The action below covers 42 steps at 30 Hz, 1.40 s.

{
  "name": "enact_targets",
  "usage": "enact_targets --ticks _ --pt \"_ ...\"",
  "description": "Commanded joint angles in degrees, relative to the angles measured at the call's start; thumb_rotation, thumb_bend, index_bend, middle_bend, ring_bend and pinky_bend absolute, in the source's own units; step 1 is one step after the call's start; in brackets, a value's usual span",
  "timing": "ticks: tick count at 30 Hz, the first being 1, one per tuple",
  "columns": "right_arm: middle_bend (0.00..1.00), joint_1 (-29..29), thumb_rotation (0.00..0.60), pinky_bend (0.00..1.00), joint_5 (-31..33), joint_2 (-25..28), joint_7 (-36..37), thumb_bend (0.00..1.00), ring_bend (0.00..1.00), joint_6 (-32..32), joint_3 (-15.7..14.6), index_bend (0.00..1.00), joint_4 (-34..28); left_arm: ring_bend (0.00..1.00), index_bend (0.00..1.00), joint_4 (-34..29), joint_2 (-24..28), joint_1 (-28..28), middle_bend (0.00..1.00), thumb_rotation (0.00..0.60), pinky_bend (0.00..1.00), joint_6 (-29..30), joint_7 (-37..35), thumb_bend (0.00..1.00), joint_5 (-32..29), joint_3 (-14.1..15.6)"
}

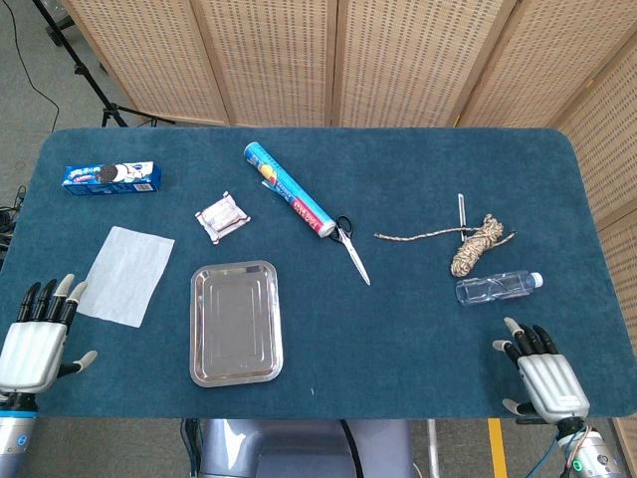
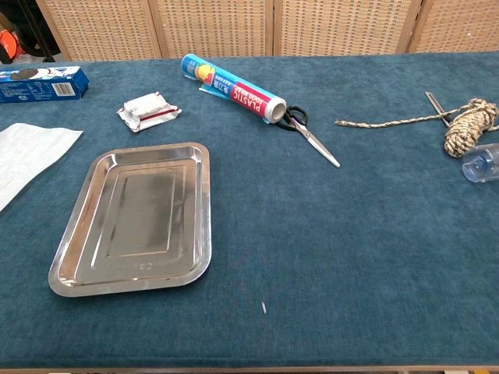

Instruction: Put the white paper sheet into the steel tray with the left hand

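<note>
The white paper sheet [image 1: 127, 274] lies flat on the blue table at the left, and its right part [image 2: 27, 156] shows at the chest view's left edge. The empty steel tray [image 1: 236, 322] sits just right of it, with its rim [image 2: 199, 210] near the table's front. My left hand [image 1: 35, 339] hovers at the front left corner, fingers apart, its fingertips just short of the sheet's near corner, holding nothing. My right hand [image 1: 542, 373] is at the front right, fingers spread and empty. Neither hand shows in the chest view.
A blue cookie box [image 1: 111, 177] lies at the back left, a small wrapped packet [image 1: 221, 215] behind the tray. A plastic-wrap roll [image 1: 289, 189] and scissors [image 1: 351, 249] lie mid-table. A coiled rope [image 1: 476, 244] and a water bottle [image 1: 498, 287] are at the right.
</note>
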Motion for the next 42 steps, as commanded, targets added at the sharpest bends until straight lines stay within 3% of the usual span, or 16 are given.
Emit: enact_targets --ticks 1,30,42 --pt "0.0 0.0 0.6 0.0 -0.1 0.1 0.1 0.0 0.0 0.0 0.0 0.23 0.0 0.0 0.0 0.0 0.0 0.0 0.0 0.483 0.0 -0.2 0.0 0.1 -0.1 0.0" --pt "0.0 -0.4 0.6 0.0 -0.3 0.5 0.4 0.0 0.0 1.1 0.1 0.23 -0.3 0.0 0.0 -1.1 1.2 -1.1 0.0 0.494 0.0 -3.0 0.0 0.1 -1.2 0.4" --pt "0.0 -0.5 0.6 0.0 -0.4 0.4 -0.1 0.0 0.0 1.2 0.1 0.23 -0.6 0.0 0.0 -2.9 8.1 -5.9 0.0 0.513 0.0 -11.1 1.3 0.11 -2.5 0.0"
